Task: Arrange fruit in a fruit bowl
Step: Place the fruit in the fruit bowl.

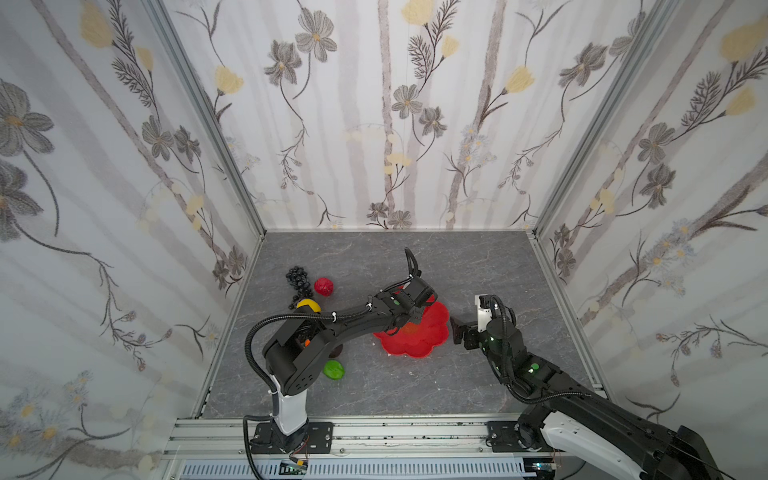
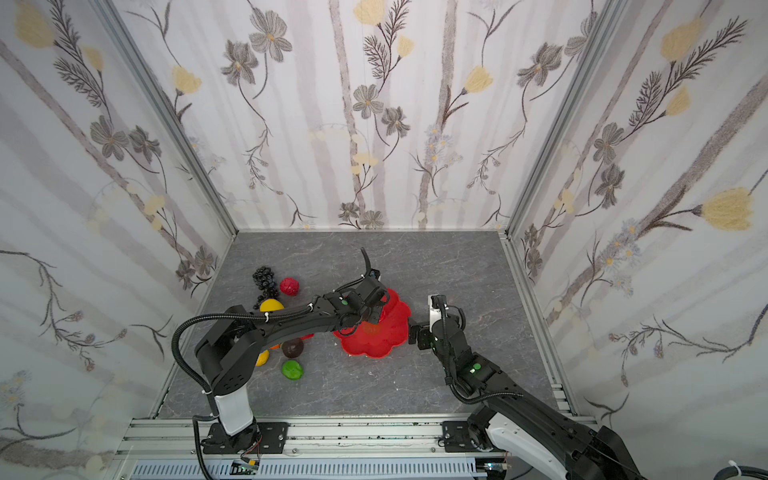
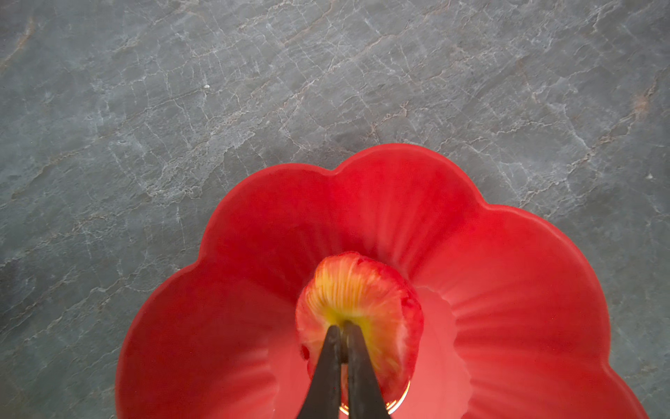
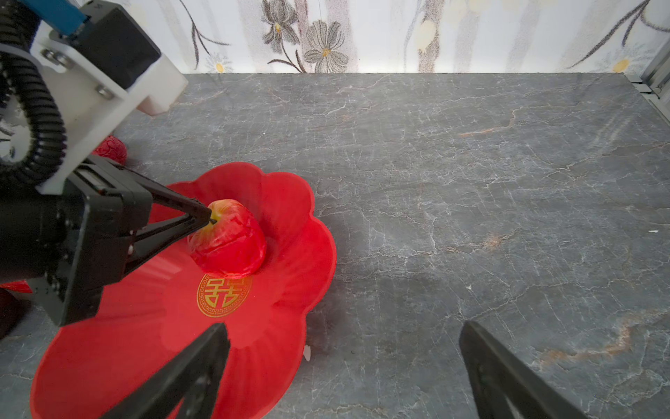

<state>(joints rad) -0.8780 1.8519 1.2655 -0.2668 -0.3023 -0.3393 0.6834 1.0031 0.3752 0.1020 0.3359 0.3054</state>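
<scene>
Glossy red apple (image 4: 228,241) with a yellow-streaked top is inside the fruit bowl (image 4: 290,203) — a shallow red flower-shaped dish — just beside its gold emblem (image 4: 224,295). Left gripper (image 4: 209,218) is pinched tight on the apple's stem, right gripper (image 4: 342,326) gapes wide at the bowl's edge, holding nothing

Red-yellow apple (image 4: 232,246), tilted, inside scalloped red fruit bowl (image 4: 108,362), just beside its gold emblem (image 4: 224,295).

I read one sign only: a gold emblem (image 4: 224,295), 囍, at the centre of my fruit bowl (image 1: 434,336), four o'clock from the grapes (image 1: 297,277).
</scene>
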